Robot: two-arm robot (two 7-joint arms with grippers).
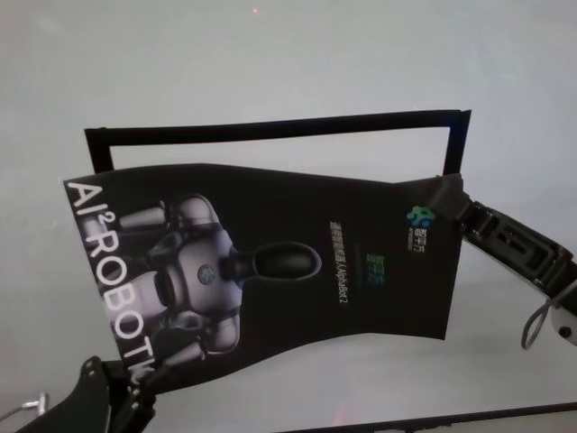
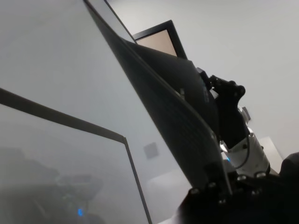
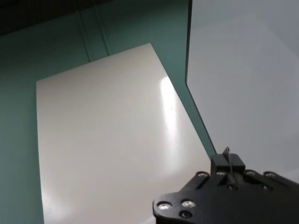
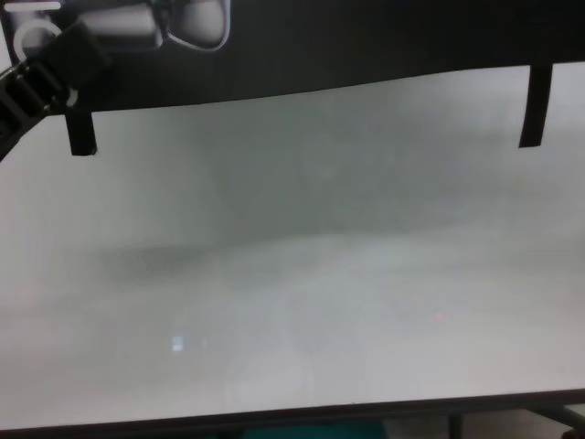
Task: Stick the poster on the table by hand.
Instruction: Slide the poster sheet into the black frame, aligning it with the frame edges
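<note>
The left gripper (image 1: 135, 383) sits at the near left of the scene in the head view, its black jaws pressed together on the near-left corner of the poster (image 1: 270, 271). In the left wrist view the same gripper (image 2: 219, 186) shows that corner wedged between its fingers, with the sheet rising edge-on away from it. The right gripper (image 1: 460, 212) comes in from the right and pinches the poster's far-right corner, its ribbed black forearm trailing off toward the right edge. The right wrist view shows that gripper's body (image 3: 229, 196) and pale surfaces beyond it, so the clamp itself is judged from the head view.

The poster hangs in the air between the 2 grippers, above the table (image 1: 270, 72), bowed and sagging along its near edge. Its long axis runs left to right across the robot's front. The printed robot figure lies sideways, head toward the right, and the white lettering "AI² ROBOT" runs down the left short edge.

Beyond and under the poster, a black rectangular outline (image 1: 270, 126) lies on the table. In the chest view the poster's lower edge (image 4: 366, 46) spans the top, with 2 black strips (image 4: 80, 133) of the outline showing below it on the white-grey tabletop (image 4: 292, 302).
</note>
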